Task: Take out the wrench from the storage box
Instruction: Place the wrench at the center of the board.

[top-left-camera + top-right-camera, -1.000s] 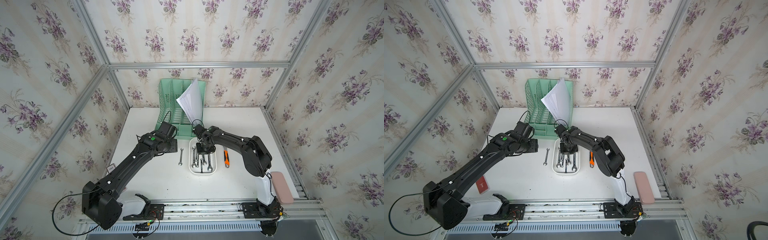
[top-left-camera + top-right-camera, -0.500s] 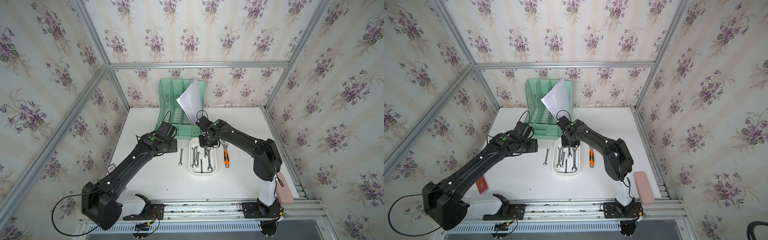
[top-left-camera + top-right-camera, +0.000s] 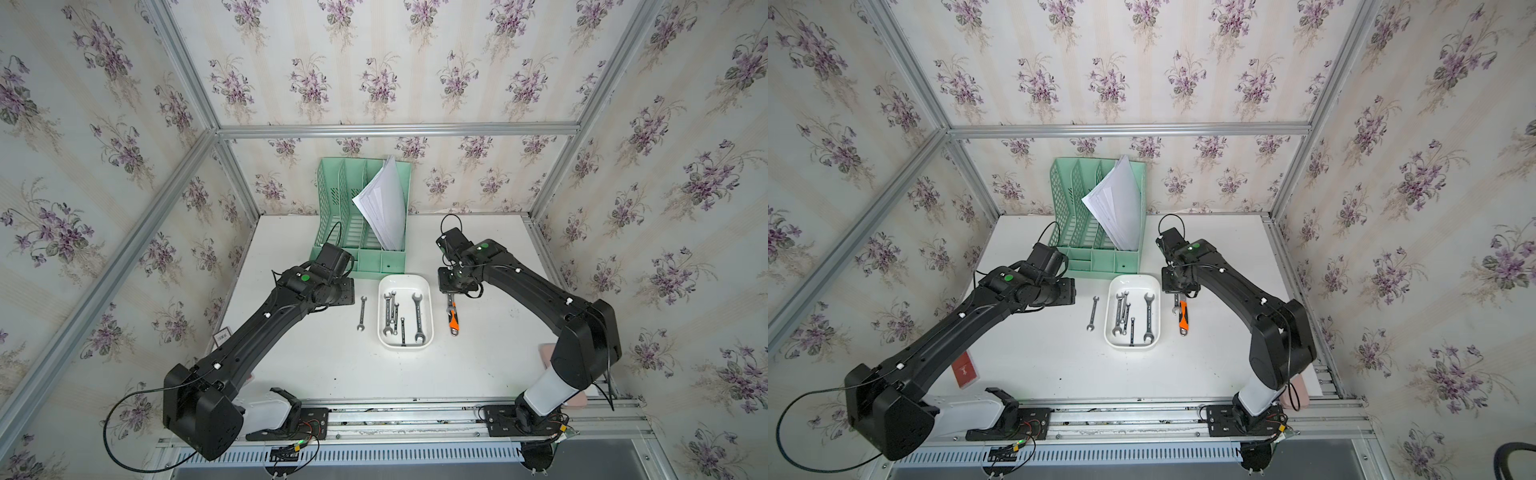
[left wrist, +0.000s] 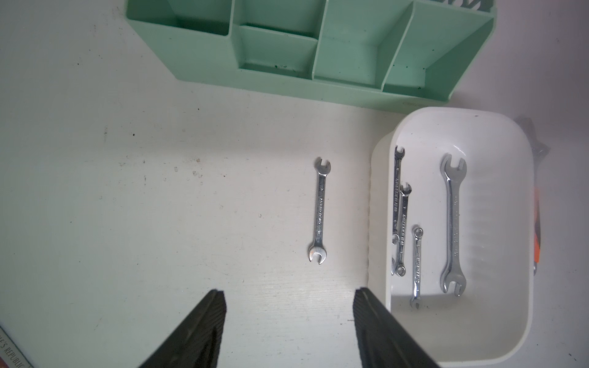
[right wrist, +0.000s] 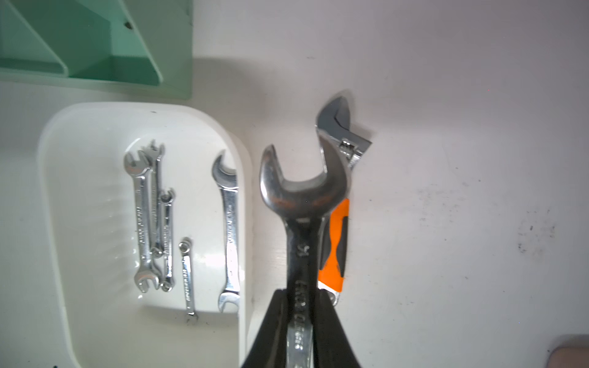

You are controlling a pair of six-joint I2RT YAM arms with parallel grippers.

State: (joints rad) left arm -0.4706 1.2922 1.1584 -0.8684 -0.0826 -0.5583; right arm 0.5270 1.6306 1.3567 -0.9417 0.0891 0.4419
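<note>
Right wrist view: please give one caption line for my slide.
Right gripper holds a large open-end wrench beside the white storage box, over an orange-handled adjustable wrench.

Bright, even light; glare inside the storage box point(image 5: 95, 197), wrist views soft.

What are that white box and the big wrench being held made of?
The storage box looks like smooth, glossy white plastic, with soft light reflections inside. The wrench in the right gripper seems to be polished steel: it has a mirror-like sheen and stamped lettering.
</note>
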